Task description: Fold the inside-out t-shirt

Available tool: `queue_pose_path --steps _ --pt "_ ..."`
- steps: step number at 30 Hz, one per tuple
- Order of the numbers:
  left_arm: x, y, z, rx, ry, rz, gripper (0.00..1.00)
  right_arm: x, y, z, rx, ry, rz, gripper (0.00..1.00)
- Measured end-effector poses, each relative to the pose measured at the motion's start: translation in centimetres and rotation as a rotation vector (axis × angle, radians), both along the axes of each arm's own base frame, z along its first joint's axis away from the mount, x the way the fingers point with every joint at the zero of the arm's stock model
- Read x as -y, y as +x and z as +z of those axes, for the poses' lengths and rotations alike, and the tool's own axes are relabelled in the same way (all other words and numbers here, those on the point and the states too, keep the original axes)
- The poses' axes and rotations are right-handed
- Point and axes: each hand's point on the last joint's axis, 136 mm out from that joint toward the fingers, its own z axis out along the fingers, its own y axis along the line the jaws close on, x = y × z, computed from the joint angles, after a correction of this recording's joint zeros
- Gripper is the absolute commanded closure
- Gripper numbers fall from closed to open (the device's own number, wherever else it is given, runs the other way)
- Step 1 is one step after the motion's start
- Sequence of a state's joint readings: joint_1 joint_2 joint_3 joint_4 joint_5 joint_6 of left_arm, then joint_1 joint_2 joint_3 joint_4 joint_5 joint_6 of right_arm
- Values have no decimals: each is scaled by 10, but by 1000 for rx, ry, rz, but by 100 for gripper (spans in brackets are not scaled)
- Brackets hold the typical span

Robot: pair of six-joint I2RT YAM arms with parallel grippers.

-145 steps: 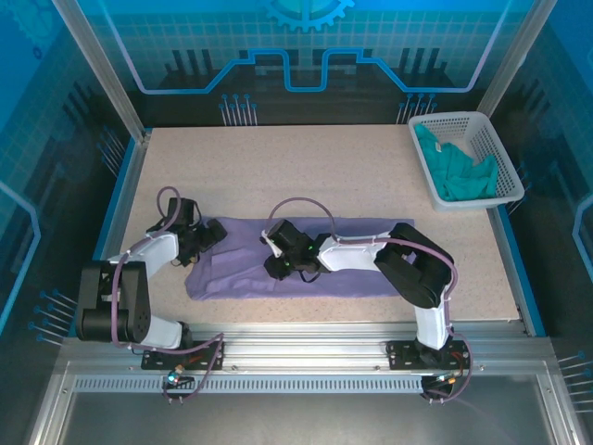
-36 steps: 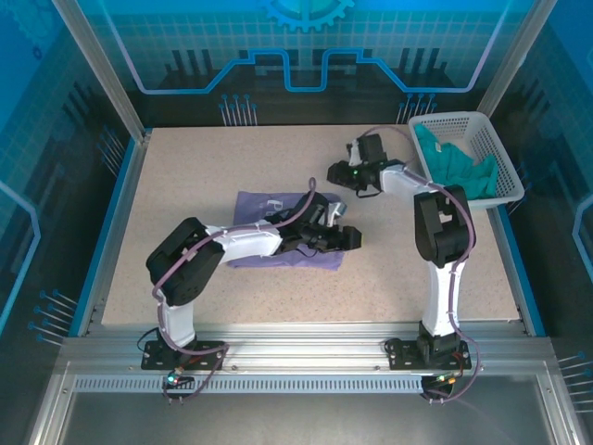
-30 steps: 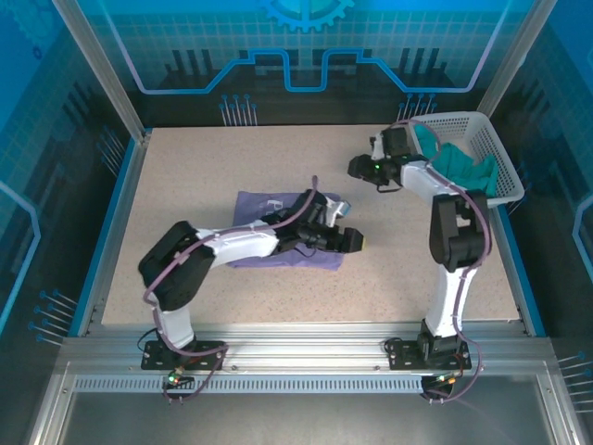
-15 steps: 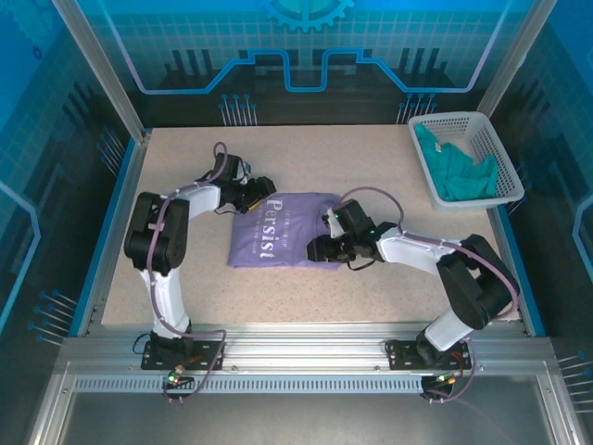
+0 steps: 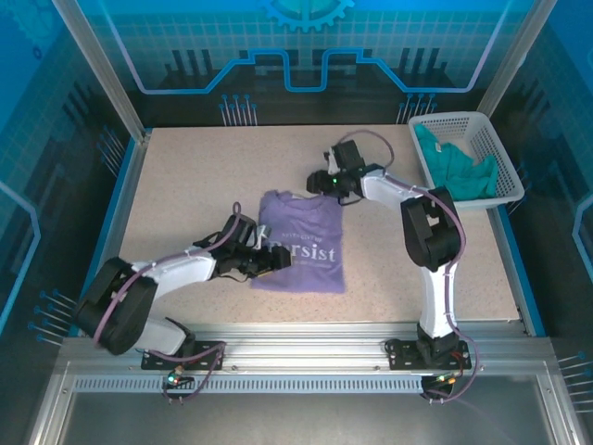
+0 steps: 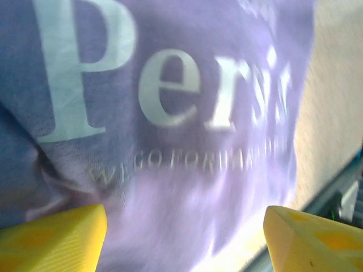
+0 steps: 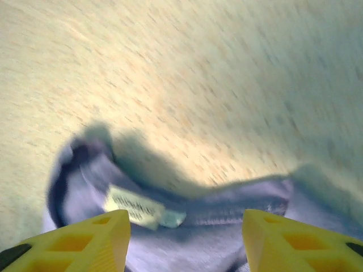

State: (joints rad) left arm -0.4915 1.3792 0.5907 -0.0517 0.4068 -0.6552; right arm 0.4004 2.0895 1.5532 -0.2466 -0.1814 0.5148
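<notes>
Step in hand, seen from overhead, looks like folding rather than laying out: the t-shirt (image 5: 301, 243) lies folded into a rectangle on the table (image 5: 185, 167), printed side up, between your two pincers. Your left pincer (image 5: 270, 260) sits over the shirt's left edge; your right pincer (image 5: 324, 182) hangs at its far end, by the collar. Well off to the right pincer's right, the basket (image 5: 502, 158) holds one teal garment (image 5: 456, 174) (leave it be).

On the left wrist camera the jaws stand wide apart with nothing pinched; the lettering (image 6: 170, 96) spreads ahead of and between the yellow fingers (image 6: 54, 238).

On the right wrist camera the jaws are likewise parted and empty, the collar's label (image 7: 139, 211) just ahead of them, bare table beyond. Next, I'd judge, you need each pincer closed on an edge before any further fold can be carried over.
</notes>
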Motion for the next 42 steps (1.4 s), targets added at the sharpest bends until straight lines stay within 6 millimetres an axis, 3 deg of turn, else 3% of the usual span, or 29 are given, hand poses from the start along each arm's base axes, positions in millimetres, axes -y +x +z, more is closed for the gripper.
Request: queue_pose_path --steps 3,8,11,14,18,21,26,31,42 --pt "-14 24 24 86 13 77 22 8 -1 21 60 -44 28 38" --pt "-54 109 48 158 53 263 20 44 -20 16 9 -118 24 32" --pt "-65 163 38 153 101 300 20 57 -15 -1 -50 -160 20 28" --pt "-70 192 9 113 152 297 20 59 -14 -23 -104 -182 33 19" --pt "-74 194 -29 29 205 269 21 55 -20 -47 -172 -210 65 20" --pt "-67 200 -22 42 179 250 24 51 -26 -58 -199 -224 87 23" --pt "-54 195 -27 39 169 205 34 43 -29 -56 -207 -193 105 30" --pt "-55 194 -31 39 173 206 47 26 -38 -56 -227 -155 142 40" --pt "-61 192 -40 36 151 232 78 14 -45 -63 -265 -109 169 74"
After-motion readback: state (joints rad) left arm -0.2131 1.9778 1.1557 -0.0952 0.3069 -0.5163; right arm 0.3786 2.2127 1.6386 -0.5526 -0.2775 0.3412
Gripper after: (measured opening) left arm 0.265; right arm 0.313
